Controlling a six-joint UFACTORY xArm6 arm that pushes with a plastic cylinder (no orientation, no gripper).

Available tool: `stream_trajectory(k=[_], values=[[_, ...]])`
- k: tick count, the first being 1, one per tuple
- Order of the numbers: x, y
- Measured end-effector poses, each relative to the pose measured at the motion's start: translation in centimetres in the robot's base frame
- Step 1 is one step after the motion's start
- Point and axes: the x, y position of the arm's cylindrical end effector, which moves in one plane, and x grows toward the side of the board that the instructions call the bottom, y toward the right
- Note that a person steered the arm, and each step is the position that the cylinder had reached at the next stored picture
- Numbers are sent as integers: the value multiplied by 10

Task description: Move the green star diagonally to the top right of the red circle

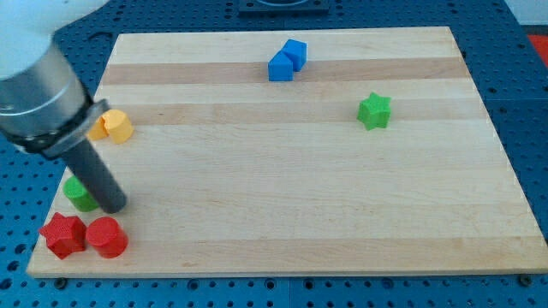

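The green star [374,110] lies at the view's right, in the upper half of the wooden board [300,188]. The red circle [107,237] stands near the bottom left corner, touching a red star [63,234] on its left. My tip [114,205] is at the lower left, just above the red circle and right beside a green round block [80,194], which the rod partly hides. The tip is far from the green star.
A yellow block [117,126] with an orange block behind it sits at the left edge, partly hidden by the arm. Two blue blocks [286,61] touch each other near the top middle. The arm's grey body covers the top left corner.
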Motion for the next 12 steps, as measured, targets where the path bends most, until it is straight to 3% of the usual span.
stream_trajectory(k=[2,4,5,7,9,10,12], values=[[-19,237],[-97,397],[-128,386],[-127,296],[-187,345],[-174,292],[-60,193]])
